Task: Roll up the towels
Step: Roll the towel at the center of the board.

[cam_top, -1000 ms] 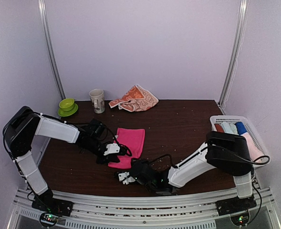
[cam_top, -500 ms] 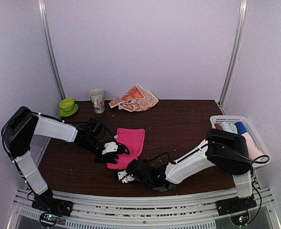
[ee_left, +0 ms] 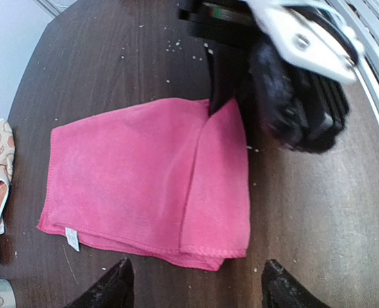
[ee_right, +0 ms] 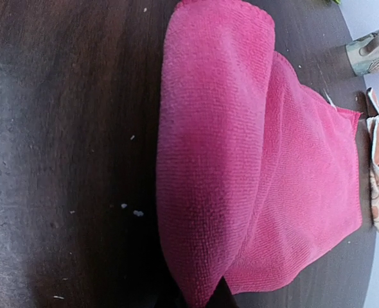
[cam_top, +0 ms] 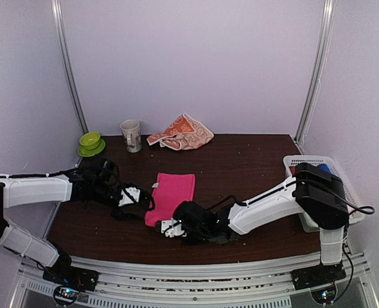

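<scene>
As the left pincer [ee_left: 197, 289] lets go and backs away, the right pincer [cam_top: 168, 228] takes over the pink towel [cam_top: 173, 192].
Left pincer now spread wide and empty, pulled off the towel's left side, where it was shut a second ago. Right pincer has closed on the towel's near end, which is turned over in one fold. Pink towel lies on the surface [cam_top: 254, 160], nearer the arms than the mug [cam_top: 131, 135]. Bunny towel [cam_top: 186, 133] sits crumpled just right of the mug, untouched. Roll looks barely started.
</scene>
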